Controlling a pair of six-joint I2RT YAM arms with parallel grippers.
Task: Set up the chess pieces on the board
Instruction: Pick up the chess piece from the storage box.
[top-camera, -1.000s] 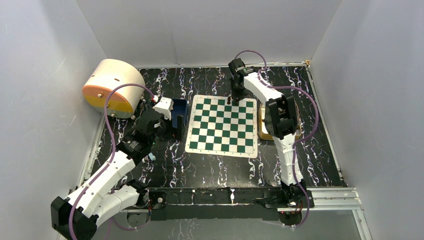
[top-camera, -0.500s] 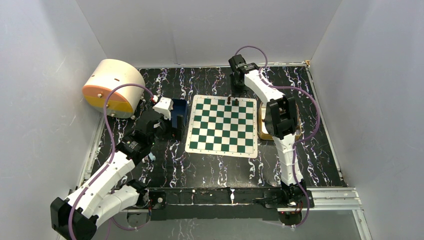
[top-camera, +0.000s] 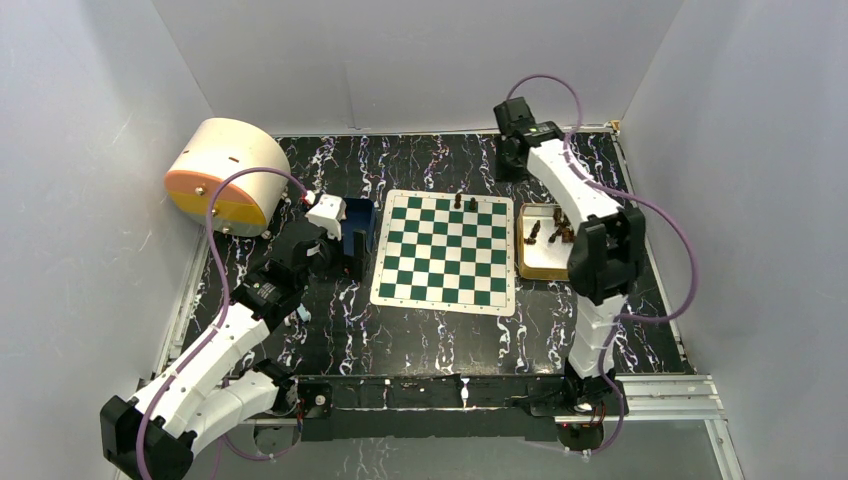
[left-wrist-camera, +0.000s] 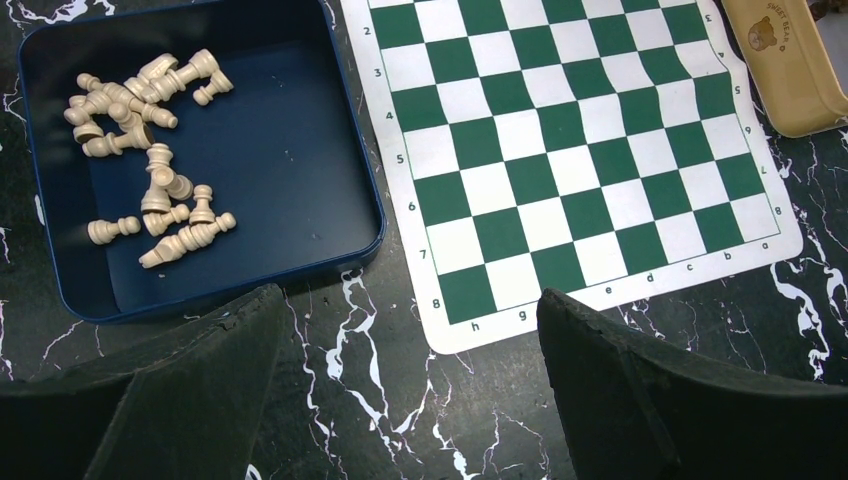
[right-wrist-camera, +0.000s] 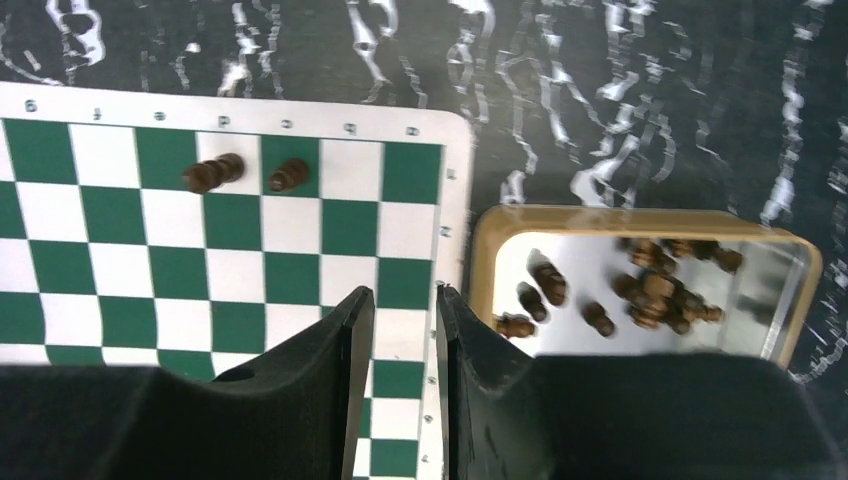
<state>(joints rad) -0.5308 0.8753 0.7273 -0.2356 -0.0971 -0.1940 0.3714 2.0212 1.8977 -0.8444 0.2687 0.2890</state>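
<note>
The green and white board (top-camera: 445, 250) lies mid-table. Two dark chess pieces (top-camera: 465, 203) stand side by side on its far row; they also show in the right wrist view (right-wrist-camera: 214, 173). More dark pieces (top-camera: 558, 232) lie in the gold tray (top-camera: 528, 270) right of the board, also seen in the right wrist view (right-wrist-camera: 660, 290). My right gripper (top-camera: 506, 170) hangs beyond the board's far right corner; its jaws (right-wrist-camera: 403, 292) stand a little apart and hold nothing. My left gripper (left-wrist-camera: 408, 300) is wide open and empty over the table between the board's corner (left-wrist-camera: 560, 160) and a blue tray.
The blue tray (left-wrist-camera: 360, 150) left of the board holds several cream chess pieces (left-wrist-camera: 150, 150). A round cream and orange container (top-camera: 225, 175) stands at the far left. The gold tray's rim (right-wrist-camera: 640, 213) sits close against the board's right edge. White walls enclose the table.
My right gripper let go of a dark piece on the board's far row, beside the first one, then drew back and to the right. The left arm has not moved.
</note>
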